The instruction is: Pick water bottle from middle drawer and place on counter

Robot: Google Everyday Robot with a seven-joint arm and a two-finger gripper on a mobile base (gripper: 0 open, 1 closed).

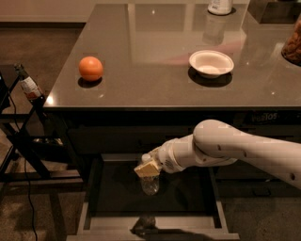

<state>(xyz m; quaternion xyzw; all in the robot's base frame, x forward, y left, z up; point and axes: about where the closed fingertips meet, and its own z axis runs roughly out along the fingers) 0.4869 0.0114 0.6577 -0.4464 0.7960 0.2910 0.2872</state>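
The water bottle (150,183), small and clear with a white cap, hangs upright in my gripper (147,169) above the open middle drawer (155,229). The gripper is shut on the bottle's upper part and holds it clear of the drawer's dark floor. My white arm reaches in from the right, below the counter's front edge. The glossy dark counter (155,52) lies above and behind the gripper.
On the counter are an orange (90,68) at the left and a white bowl (211,63) at the right. A white jar (219,6) stands at the back. A brown bottle (28,86) sits on a black stand to the left of the cabinet.
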